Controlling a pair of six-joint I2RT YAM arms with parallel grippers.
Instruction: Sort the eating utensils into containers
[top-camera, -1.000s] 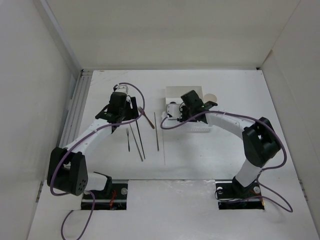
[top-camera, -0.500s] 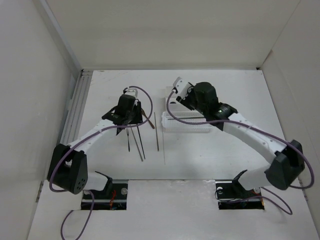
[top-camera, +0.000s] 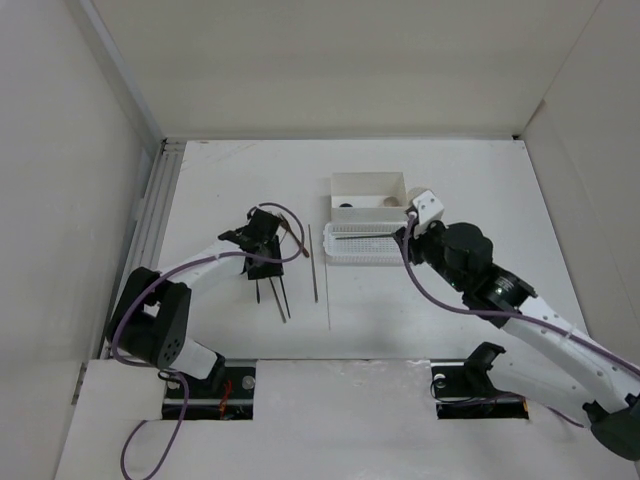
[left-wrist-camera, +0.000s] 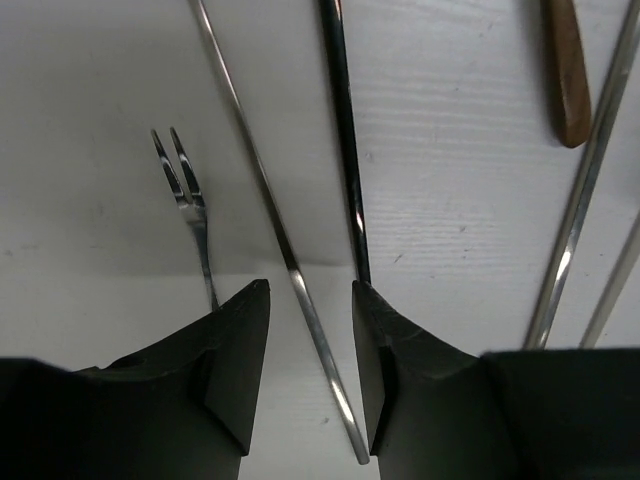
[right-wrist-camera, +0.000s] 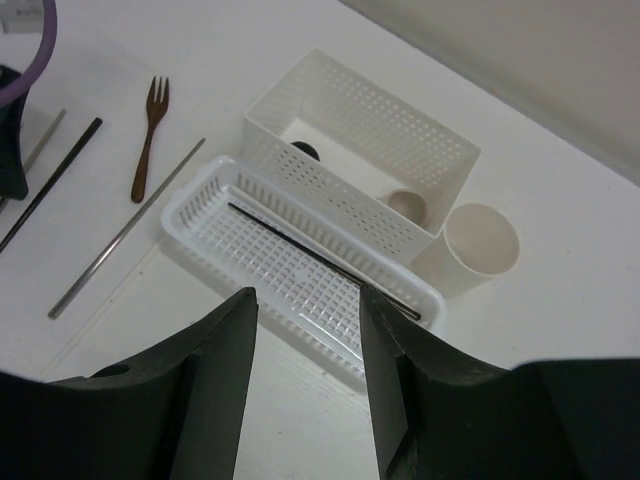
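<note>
Right wrist view: one dark chopstick (right-wrist-camera: 310, 251) lies in the basket (right-wrist-camera: 190, 215); a brown fork (right-wrist-camera: 148, 140) and other chopsticks (right-wrist-camera: 125, 230) wait on the table (right-wrist-camera: 560, 320), so much sorting remains. Right hand (right-wrist-camera: 305, 298) open, empty. Left hand (left-wrist-camera: 310, 290) half-open, straddling a silvery chopstick (left-wrist-camera: 268, 210), not gripping.

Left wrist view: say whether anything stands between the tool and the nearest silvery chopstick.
Nothing visible does: the silvery chopstick lies in the open gap of the left tool. A dark chopstick hugs one finger, a small fork the other.
</note>
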